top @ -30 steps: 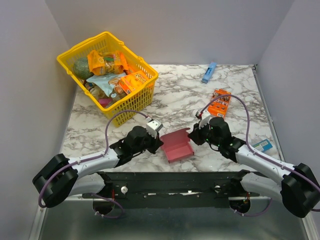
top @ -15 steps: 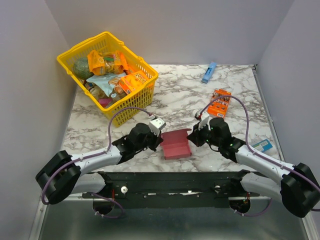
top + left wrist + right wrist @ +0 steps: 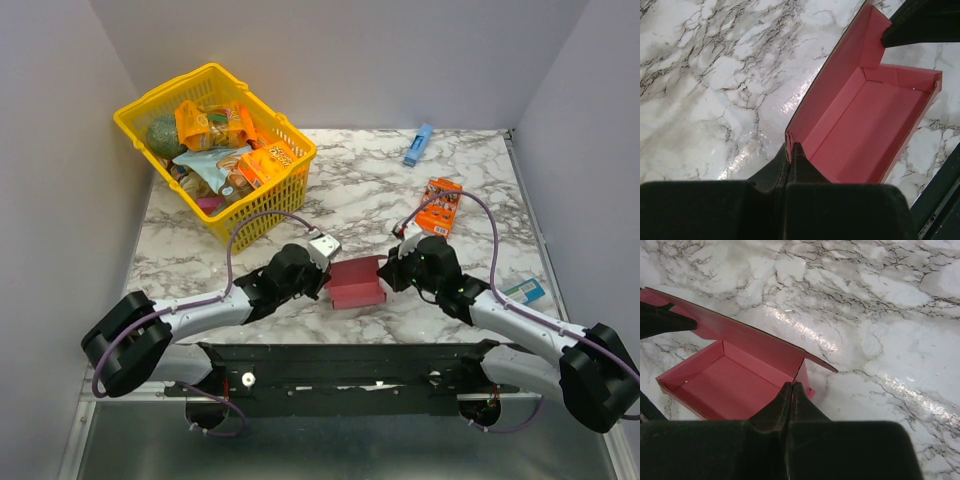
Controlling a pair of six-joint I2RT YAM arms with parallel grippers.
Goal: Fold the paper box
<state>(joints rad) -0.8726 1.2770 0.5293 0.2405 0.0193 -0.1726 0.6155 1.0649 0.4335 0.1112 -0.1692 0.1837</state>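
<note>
The pink paper box [image 3: 356, 282] stands half-formed on the marble table between the two arms, its walls raised and its inside open [image 3: 875, 135] [image 3: 725, 385]. My left gripper [image 3: 322, 281] is shut on the box's left end wall; in the left wrist view its fingertips [image 3: 791, 149] pinch that thin card edge. My right gripper [image 3: 385, 275] is shut on the right end wall, its tips [image 3: 792, 388] clamped at the corner where the wall meets the long back flap [image 3: 760, 342]. The other gripper's dark finger shows at the far end in each wrist view.
A yellow basket [image 3: 150, 110] full of snack packs sits at the back left. An orange printed snack box [image 3: 440, 206] lies just behind the right gripper. A slim blue box [image 3: 418, 144] is at the back, and a small teal packet [image 3: 524, 290] lies at the right edge.
The left arm has moved right and the box has been turned and shifted a little, its walls already up. Both grippers have closed onto its end walls.
</note>
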